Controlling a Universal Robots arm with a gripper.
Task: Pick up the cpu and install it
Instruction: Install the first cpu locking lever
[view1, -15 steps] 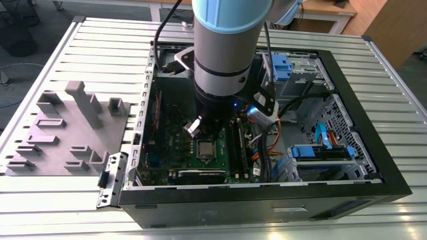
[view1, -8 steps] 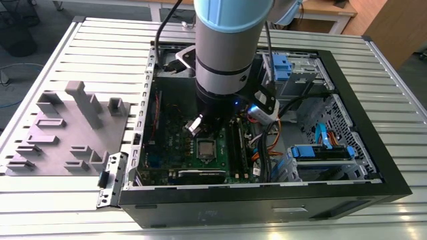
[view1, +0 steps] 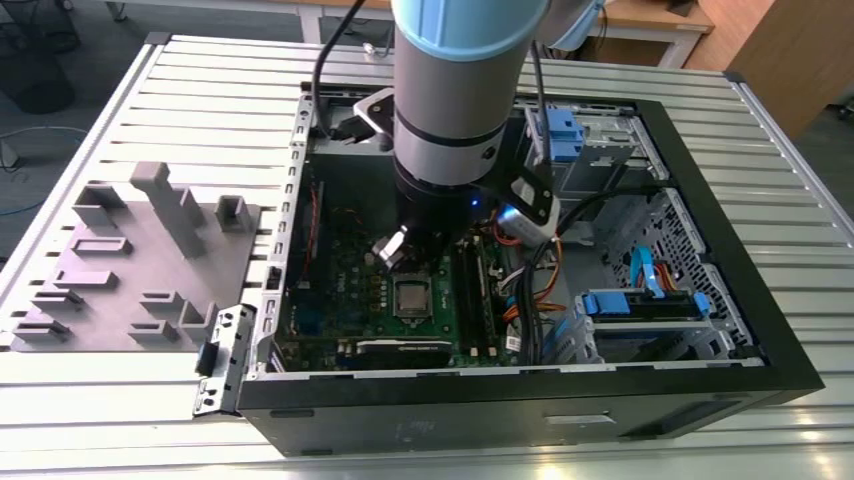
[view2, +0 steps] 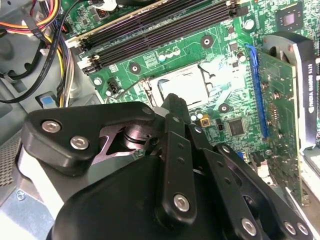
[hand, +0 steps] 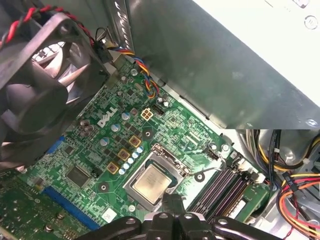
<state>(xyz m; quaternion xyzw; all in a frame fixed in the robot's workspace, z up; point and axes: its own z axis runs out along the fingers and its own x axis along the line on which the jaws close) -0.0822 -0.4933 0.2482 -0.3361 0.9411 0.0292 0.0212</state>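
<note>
While the arm reaches down into the open computer case (view1: 747, 330), the cpu (hand: 150, 183) lies flat in the socket frame (hand: 131, 189) of the green motherboard (hand: 95, 150).

The case walls ring the board on all sides, and the arm stands well inside them in the exterior view, with a fan (hand: 37, 85) near the socket on one flank and dark memory slots (hand: 222, 192) with bundled cables (hand: 295, 190) on the other. The gripper (hand: 172, 202) hangs just above the socket's edge, its black fingers drawn together with nothing between them, apart from the chip. The cpu is a small square with a pale silvery-grey metal top and a lighter rim, level within the frame. A grey moulded tray (view1: 134, 260) sits outside the case on the slatted table (view1: 107, 400), at the exterior view's left.
</note>
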